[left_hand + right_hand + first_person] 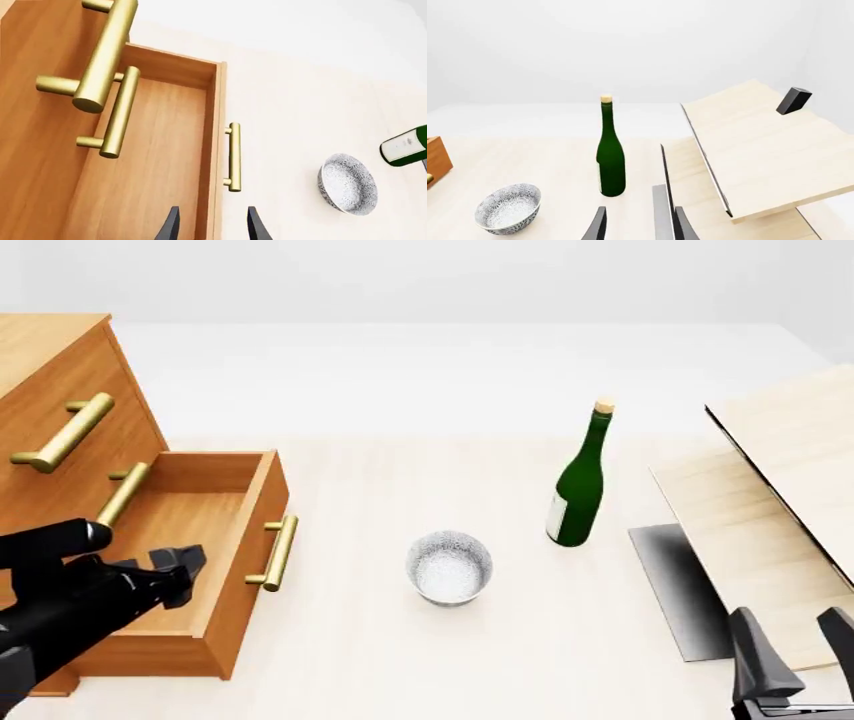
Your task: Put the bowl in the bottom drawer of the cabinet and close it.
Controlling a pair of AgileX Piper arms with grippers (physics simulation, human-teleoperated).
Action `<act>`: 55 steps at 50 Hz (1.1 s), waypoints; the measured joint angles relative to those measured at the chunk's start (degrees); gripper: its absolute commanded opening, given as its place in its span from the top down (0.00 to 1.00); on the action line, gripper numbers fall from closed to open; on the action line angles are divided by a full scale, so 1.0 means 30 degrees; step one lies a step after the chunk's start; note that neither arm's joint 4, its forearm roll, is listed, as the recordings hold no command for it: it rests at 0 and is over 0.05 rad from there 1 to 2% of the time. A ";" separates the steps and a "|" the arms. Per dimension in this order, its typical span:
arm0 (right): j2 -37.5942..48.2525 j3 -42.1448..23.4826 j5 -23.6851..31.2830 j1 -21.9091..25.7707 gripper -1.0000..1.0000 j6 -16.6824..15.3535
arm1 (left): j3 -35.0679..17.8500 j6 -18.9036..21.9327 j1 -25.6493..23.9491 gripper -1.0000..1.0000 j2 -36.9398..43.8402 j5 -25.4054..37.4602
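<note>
The speckled white-grey bowl (450,567) stands upright on the table, between the cabinet (60,380) and a green bottle (579,480). The bottom drawer (200,525) is pulled out and holds nothing; its brass handle (278,552) faces the bowl. My left gripper (176,570) hovers open over the drawer's near front corner, and in the left wrist view the drawer's front wall (215,150) lies between its fingers (172,226), with the bowl (347,184) off to one side. My right gripper (793,635) is open at the near right, well away from the bowl (507,207), holding nothing.
The green bottle (610,155) stands upright just right of the bowl. Pale wooden boards (787,480) lean at the right on a dark base (681,590). The two higher drawers, with brass handles (64,430), are closed.
</note>
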 measured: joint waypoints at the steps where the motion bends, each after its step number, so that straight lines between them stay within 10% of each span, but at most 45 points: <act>1: 0.0000 0.0000 0.0000 0.0000 0.00 0.0000 | 0.0034 -0.0013 0.0010 0.00 0.0117 -0.0100; 55: -0.0043 0.0002 0.0042 -0.0046 0.00 -0.0003 | 0.0430 -0.0966 -0.1613 0.00 0.5079 -0.3601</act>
